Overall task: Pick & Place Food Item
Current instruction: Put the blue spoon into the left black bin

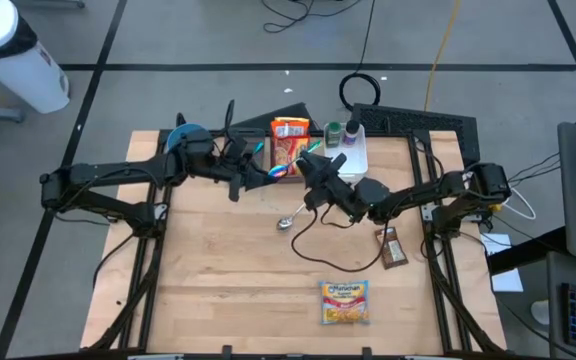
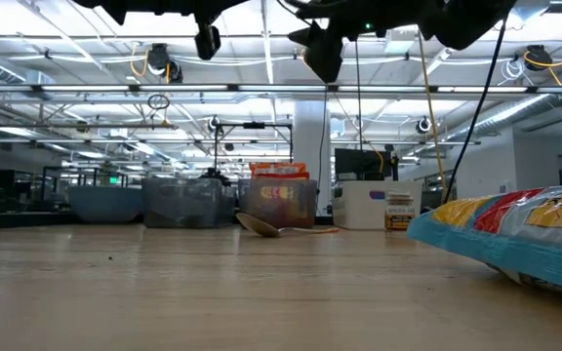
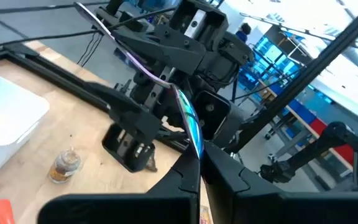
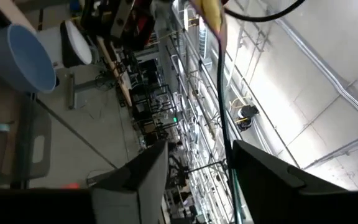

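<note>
Iridescent spoon (image 3: 188, 115) was pinched edge-on in left gripper (image 3: 199, 163), lifted mid-air over table's (image 1: 218, 290) far side w/ right gripper (image 1: 311, 166) alongside, grip state unclear; placing remained.

A grey concrete floor (image 1: 218, 40) crossed by dark tape lines surrounds the pale wooden counter (image 1: 228, 280). Relative to that counter, a white cylindrical bin (image 1: 13, 55) stands off its far left corner, and black and yellow cables (image 1: 438, 50) trail across the floor beyond its far edge. Level across the counter, long ceiling strip lights (image 2: 86, 44) and steel trusses (image 2: 261, 90) span a large open workshop with a white pillar (image 2: 310, 161).
</note>
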Controlling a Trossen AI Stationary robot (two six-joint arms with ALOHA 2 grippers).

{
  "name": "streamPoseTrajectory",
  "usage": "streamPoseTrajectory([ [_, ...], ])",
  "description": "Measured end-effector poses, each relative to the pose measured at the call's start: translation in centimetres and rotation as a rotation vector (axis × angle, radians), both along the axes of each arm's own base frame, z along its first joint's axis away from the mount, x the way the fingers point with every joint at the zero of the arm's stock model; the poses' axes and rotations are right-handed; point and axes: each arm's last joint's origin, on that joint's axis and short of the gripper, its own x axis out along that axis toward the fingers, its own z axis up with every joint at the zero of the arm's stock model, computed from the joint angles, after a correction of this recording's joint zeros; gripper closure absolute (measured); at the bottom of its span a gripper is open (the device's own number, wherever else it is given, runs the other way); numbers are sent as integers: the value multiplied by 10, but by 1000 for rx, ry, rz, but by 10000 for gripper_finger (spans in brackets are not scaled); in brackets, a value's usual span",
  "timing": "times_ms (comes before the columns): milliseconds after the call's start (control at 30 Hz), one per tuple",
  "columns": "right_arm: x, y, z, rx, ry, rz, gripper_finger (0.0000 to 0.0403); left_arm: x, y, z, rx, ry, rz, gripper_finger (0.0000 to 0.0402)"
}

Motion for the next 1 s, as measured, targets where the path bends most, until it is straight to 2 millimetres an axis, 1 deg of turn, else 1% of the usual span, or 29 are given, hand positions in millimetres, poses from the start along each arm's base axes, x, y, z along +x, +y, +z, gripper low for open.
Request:
streamPoseTrajectory([
  [200, -5, 8, 9, 8, -62, 32, 195, 0, 1, 0, 34, -4, 12, 395],
  [333, -7, 13, 12, 32, -87, 49, 191, -1, 3, -1, 39, 9, 22, 393],
  [500, -10, 25, 17, 46, -149, 92, 191, -3, 9, -6, 88, 57, 69, 394],
  [600, -12, 33, 18, 58, -171, 122, 191, -6, 18, -12, 122, 111, 117, 396],
  [700, -13, 40, 19, 107, -211, 162, 194, -10, 28, -19, 166, 184, 187, 395],
  [1000, -12, 49, 15, 313, -311, 267, 198, -33, 61, -41, 313, 477, 406, 395],
])
